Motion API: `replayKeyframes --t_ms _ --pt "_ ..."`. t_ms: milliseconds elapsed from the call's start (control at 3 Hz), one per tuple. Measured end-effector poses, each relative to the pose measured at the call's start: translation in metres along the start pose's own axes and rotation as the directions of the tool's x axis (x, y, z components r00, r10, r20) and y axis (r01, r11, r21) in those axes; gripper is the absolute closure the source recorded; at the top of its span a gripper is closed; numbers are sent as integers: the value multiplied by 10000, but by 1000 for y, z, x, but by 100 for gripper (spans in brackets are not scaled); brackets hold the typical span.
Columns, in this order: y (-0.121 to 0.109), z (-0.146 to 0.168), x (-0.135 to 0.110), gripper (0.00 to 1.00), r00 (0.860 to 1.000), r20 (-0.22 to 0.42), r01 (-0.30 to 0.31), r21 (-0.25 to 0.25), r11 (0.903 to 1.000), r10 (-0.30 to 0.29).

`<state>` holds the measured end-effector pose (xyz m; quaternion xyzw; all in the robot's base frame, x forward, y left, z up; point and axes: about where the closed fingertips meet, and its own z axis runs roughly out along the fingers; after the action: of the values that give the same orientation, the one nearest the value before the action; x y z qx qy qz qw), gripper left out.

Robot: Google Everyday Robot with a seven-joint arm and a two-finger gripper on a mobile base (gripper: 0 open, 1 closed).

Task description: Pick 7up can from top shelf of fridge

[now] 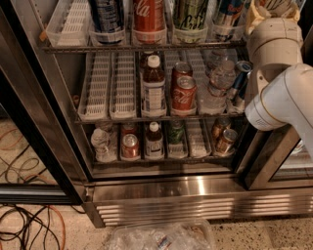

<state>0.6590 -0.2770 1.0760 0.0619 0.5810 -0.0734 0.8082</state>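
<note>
Cans (149,19) line the top shelf (142,47) left of the arm (283,97), whose end effector is partly in view.

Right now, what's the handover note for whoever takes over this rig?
Gripper: partly in view, closed around a can; the white robot arm runs off the top right edge.
The top wire shelf of the open stainless-steel fridge holds a red Coca-Cola can, a dark green-and-yellow can and others, cropped.
Pale 7up can: between the fingers, partly in view.
Done: fridge open, arm at the shelf's right end.
Left: withdraw the can.
</note>
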Motion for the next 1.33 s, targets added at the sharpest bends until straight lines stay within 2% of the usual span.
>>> replayKeyframes --t_ms 667,1333 --pt "4 -13 -23 100 9946 989 353 -303 9989 -322" --pt "8 -23 -28 100 9918 1171 594 -626 9963 -518"
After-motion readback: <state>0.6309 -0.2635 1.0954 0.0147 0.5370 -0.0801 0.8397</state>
